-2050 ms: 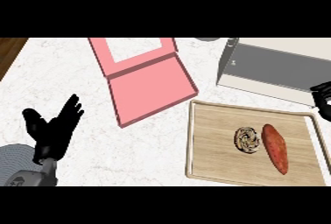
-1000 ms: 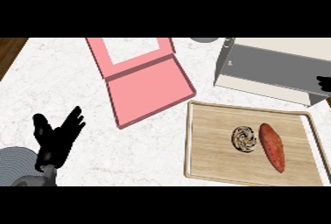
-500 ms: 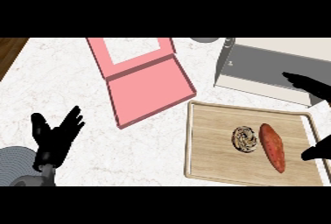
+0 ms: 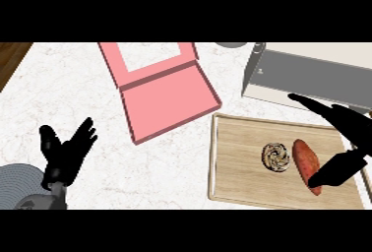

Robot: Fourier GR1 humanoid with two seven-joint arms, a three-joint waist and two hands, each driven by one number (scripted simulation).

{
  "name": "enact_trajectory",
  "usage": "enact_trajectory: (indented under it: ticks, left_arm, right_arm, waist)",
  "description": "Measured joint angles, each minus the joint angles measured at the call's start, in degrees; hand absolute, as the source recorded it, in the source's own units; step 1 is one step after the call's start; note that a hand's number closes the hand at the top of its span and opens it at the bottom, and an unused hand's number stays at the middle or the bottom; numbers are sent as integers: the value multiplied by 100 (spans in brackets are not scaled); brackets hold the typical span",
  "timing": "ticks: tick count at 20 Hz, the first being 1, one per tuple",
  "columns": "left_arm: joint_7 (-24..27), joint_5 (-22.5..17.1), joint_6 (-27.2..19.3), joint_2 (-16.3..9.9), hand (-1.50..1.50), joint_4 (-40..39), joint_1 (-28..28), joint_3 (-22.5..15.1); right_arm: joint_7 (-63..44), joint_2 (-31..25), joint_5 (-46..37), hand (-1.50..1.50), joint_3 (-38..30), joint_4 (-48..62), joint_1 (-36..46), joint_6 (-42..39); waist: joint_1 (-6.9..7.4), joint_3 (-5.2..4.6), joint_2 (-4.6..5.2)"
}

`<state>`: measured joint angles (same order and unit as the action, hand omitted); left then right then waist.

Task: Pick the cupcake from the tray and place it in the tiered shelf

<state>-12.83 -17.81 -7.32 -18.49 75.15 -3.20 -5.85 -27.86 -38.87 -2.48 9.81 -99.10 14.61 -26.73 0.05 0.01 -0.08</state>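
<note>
The cupcake point(image 4: 276, 157), round with a dark swirled top, lies near the middle of the wooden tray point(image 4: 240, 167) at lower right. An orange-red sweet potato point(image 4: 305, 160) lies just right of it on the tray. My right hand point(image 4: 349, 130) is over the tray's right side, open, with fingers spread toward the upper left and its thumb low over the sweet potato's lower end. It holds nothing. The open pink box lies at upper middle. My left hand point(image 4: 65, 152) rests open at lower left, fingers up.
A grey and white tiered shelf point(image 4: 312, 76) stands at the upper right, just behind the tray. The counter's wooden edge point(image 4: 11, 56) shows at the top left corner.
My right hand has come in from the right edge and moved left over the tray's right side, its fingers spreading. The left hand has stayed almost still.
</note>
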Motion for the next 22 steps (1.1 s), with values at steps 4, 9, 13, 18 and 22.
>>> enact_trajectory:
  ticks: [4, 9, 13, 18, 22]
  left_arm:
    - [2, 81, 69, 36, 0, 33, 42, 85]
    - [-169, 260, 3, 186, 0, 254, 110, 98]
    - [-164, 314, 131, 272, 0, 204, 105, 241]
    - [-142, 501, 183, 405, 0, 168, 86, 358]
    - [-180, 622, 246, 478, 0, 258, 146, 422]
  right_arm:
    - [-286, 210, -423, -150, 145, -166, -119, -86]
    - [-364, 503, -1067, -150, 153, -291, -414, -28]
    - [-242, 732, -1565, -150, 92, -246, -533, -59]
    - [-118, 1118, -2116, -150, 113, -193, -692, -68]
    - [0, 1412, -2563, -150, 132, -33, -734, 0]
  waist:
    - [0, 3, -1]
    - [-2, 2, 0]
    - [-2, 1, 4]
    - [-3, 4, -1]
    - [1, 5, -1]
